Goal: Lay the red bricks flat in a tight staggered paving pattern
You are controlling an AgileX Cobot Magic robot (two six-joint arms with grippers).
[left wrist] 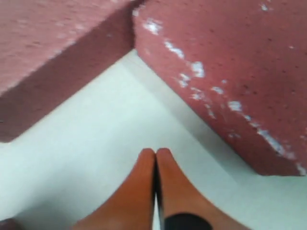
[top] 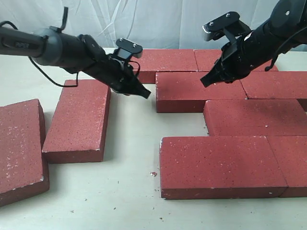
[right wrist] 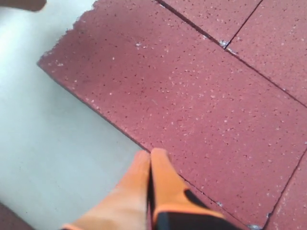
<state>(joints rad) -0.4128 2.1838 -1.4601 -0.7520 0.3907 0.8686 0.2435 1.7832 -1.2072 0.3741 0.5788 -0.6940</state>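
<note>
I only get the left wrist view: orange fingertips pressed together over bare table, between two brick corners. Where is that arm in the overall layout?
Observer: The left end effector hangs over the gap between a loose brick on the left and the paved group's second-row brick.
Reviewer: How big is that paved group?
Observer: Seven bricks lie flat in four staggered rows; the front-row brick sits nearest the camera.
Reviewer: Any other strays?
Observer: One, the far-left brick, lying beside the loose brick.
Reviewer: And the other arm?
Observer: The right end effector is shut and empty, above an edge of the second-row brick.
</note>
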